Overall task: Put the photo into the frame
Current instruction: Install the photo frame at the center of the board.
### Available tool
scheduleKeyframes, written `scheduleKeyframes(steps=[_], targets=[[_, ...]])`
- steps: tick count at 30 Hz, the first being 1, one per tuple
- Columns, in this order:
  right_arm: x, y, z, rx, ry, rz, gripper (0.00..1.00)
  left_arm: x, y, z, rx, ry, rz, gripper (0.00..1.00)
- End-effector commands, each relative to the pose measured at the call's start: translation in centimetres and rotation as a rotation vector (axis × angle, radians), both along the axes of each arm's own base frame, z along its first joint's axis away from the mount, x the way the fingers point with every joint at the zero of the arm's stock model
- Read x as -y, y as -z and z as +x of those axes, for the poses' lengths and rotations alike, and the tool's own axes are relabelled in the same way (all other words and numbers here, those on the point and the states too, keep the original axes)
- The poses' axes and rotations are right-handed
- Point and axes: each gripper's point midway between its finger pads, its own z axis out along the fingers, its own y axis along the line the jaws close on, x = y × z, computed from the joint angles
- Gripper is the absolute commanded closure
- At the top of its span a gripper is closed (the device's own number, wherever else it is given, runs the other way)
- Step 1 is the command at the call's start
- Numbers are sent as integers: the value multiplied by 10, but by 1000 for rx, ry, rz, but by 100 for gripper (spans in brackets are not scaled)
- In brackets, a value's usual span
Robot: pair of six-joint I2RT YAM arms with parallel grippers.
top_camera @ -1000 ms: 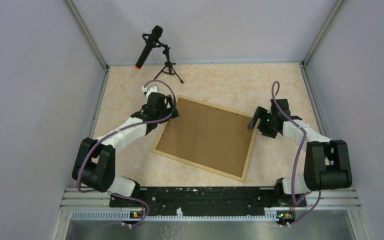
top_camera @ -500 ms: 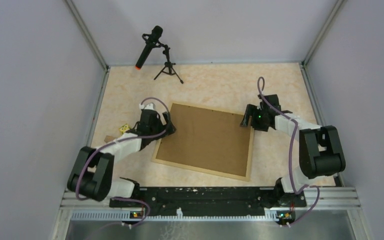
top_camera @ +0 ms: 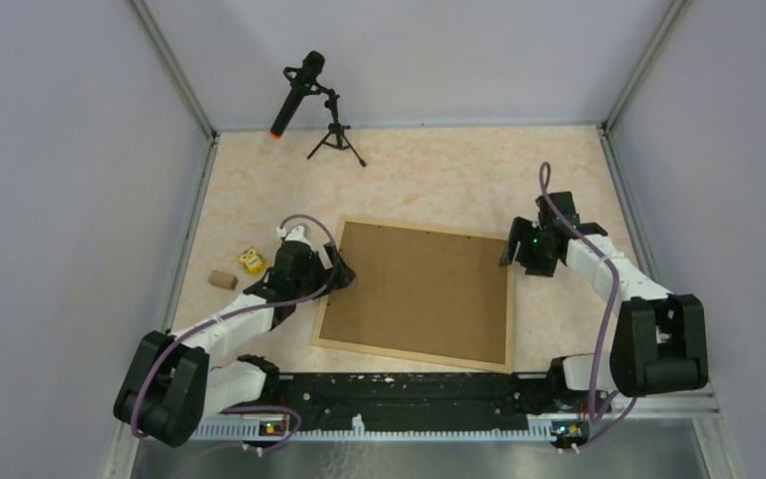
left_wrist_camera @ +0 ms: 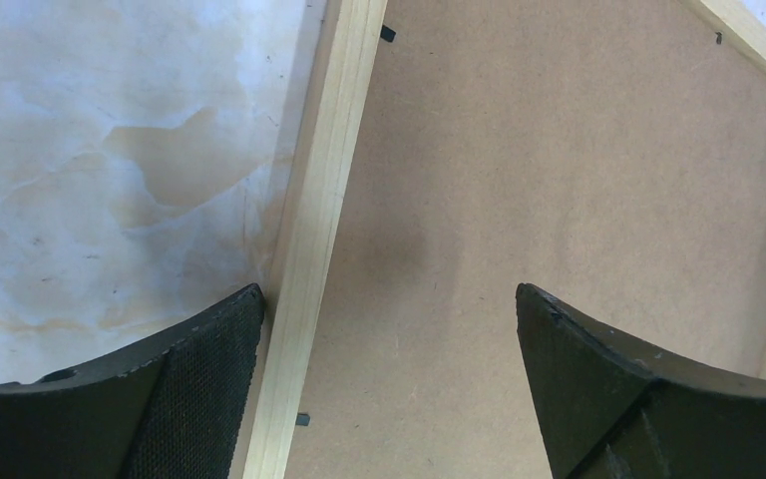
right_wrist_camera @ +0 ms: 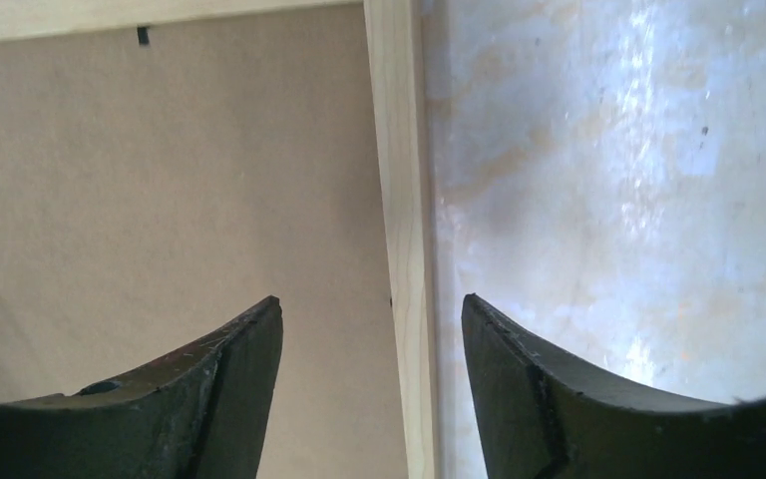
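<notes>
The frame (top_camera: 411, 356) lies face down, brown backing (top_camera: 414, 289) up, its near rail close to the arm bases; the photo cannot be seen. The left gripper (left_wrist_camera: 389, 289) and right gripper (right_wrist_camera: 369, 299), jaws spread and gripping nothing, straddle the side rails. A yellow block (top_camera: 251, 260) and a brown block (top_camera: 222, 279) sit to the left. Bare table (top_camera: 439, 180) runs back to a microphone (top_camera: 299, 90).

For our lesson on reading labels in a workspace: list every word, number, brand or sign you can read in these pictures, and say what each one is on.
No readable text in any view.
The frame and its brown backing board: plain, no print.
The small yellow block left of the frame: any marks are too small to read.
The microphone: no legible brand.
</notes>
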Motion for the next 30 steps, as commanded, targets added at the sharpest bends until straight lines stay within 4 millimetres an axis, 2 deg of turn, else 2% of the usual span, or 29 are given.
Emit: scheduleKeyframes(steps=[1,7,11,20,30], targets=[[3,1,-32,-105,29,-4,38,11,4,-6,-16,31,-43,2],[14,14,-47,-204,57,-99,58,11,2,-7,2,22,-22,2],[13,18,-49,-216,52,-159,60,11,2,-7,4,19,-23,2],[24,22,-35,-178,79,-225,66,11,2,-7,2,18,-24,2],[17,32,-31,-190,46,-195,66,11,3,-7,-2,21,-23,2]])
